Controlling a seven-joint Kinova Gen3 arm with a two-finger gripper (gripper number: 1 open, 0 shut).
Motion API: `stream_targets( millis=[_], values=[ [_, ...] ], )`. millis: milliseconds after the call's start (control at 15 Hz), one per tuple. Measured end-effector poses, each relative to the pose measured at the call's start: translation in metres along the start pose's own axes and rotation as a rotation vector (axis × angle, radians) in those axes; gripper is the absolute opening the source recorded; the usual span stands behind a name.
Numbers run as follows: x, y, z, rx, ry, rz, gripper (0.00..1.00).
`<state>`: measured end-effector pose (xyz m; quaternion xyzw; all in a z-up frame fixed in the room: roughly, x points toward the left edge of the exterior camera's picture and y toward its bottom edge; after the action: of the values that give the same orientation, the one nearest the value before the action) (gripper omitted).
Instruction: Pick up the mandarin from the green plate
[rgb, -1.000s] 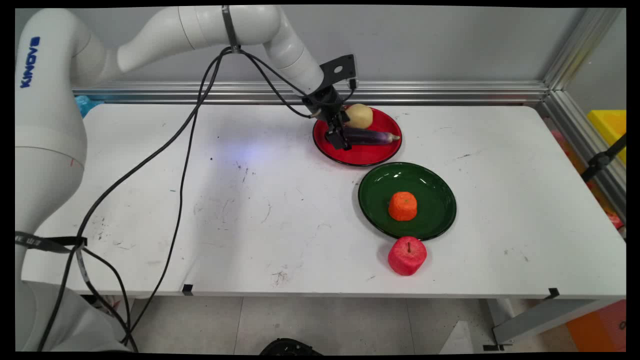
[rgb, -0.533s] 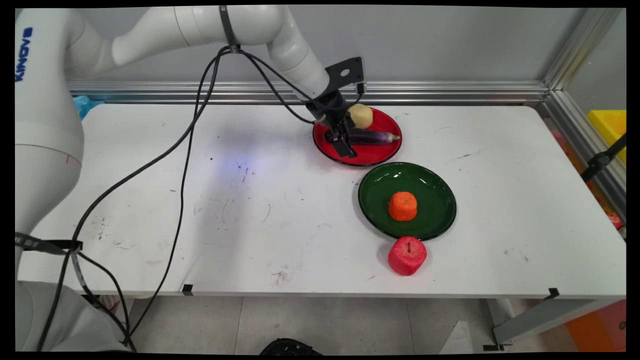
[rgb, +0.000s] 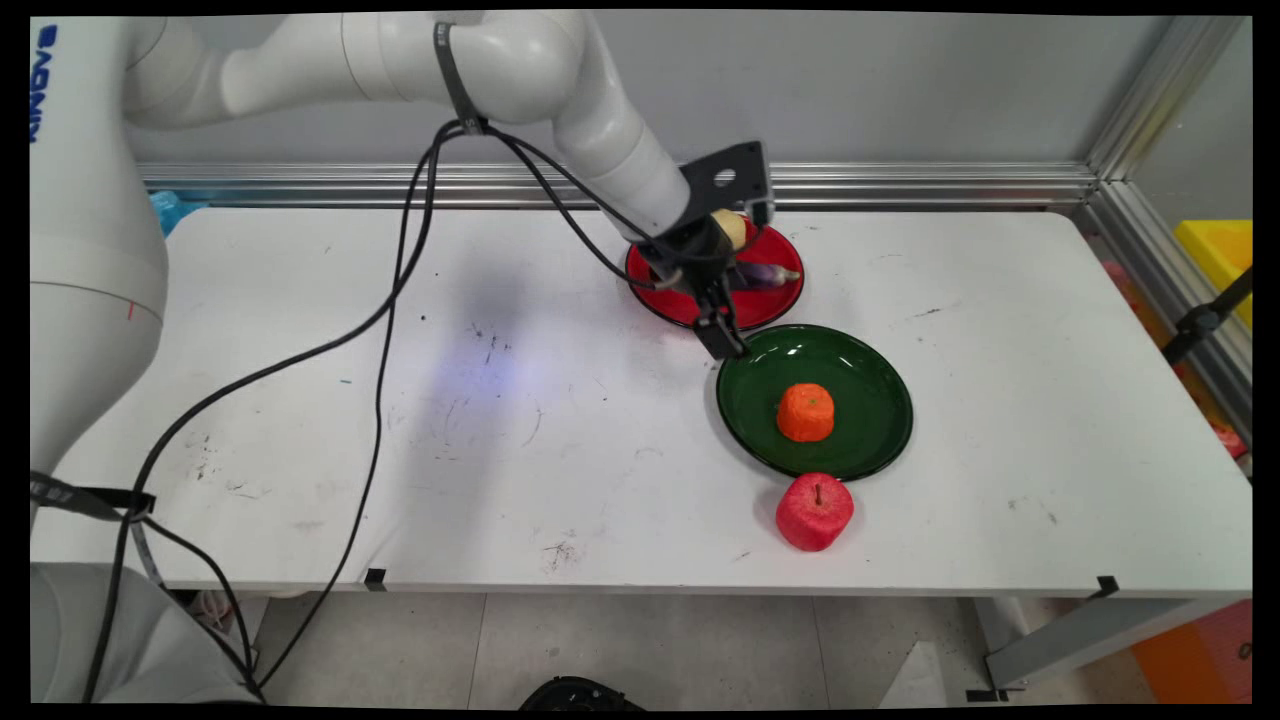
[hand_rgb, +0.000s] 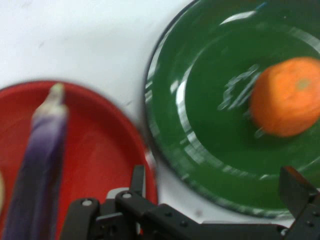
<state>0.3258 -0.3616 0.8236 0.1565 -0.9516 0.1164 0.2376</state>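
Above two plates, one red (rgb: 770, 305) and one green (rgb: 870, 375), the fingers (hand_rgb: 138, 181) spread wide, empty.

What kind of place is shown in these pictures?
Probably a robot test bench in a lab, not a kitchen. A robot arm with hanging cables works over a bare white table fenced by metal rails, and toy-like food sits on a red plate and a green plate.
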Motion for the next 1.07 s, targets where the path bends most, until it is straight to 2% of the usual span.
stream_targets(
  millis=[200, 533, 1067],
  values=[
    [0.015, 0.026, 0.003, -0.007, 0.033, -0.014, 1.0],
    [0.029, 0.054, 0.014, -0.008, 0.073, -0.042, 1.0],
    [0.024, 0.077, 0.049, -0.001, 0.101, -0.103, 1.0]
  ],
)
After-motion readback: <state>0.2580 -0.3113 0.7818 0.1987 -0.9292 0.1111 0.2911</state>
